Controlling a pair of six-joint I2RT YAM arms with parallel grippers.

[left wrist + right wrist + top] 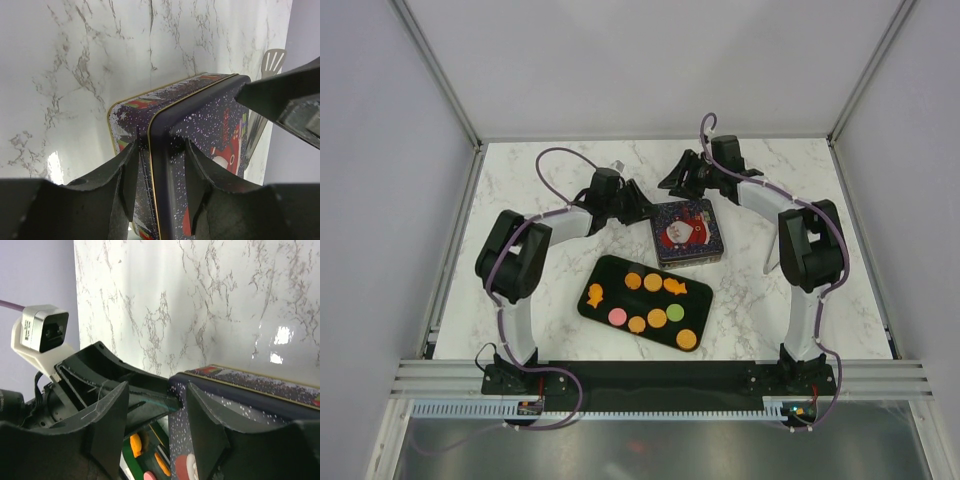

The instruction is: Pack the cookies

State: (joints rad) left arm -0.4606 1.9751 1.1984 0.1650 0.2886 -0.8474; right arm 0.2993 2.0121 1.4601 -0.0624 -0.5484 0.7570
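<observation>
Cookies [657,318] lie in two rows on black tray [617,270], mid-worktop [520,180]. Tin [687,232] sits just beyond tray's far right edge.

Left hand [632,207] at tin's far-left corner, spread, fingers [127,165] astride lid rim. Right hand [682,183] at far edge, spread, astride same corner.

Bare marble left, right and beyond tin.

Only wrist views show rim between fingers. Only top view shows whole tray.

orange, pink, green cookies [657,318]; black tray [608,272]; speckled tin [687,232]
</observation>
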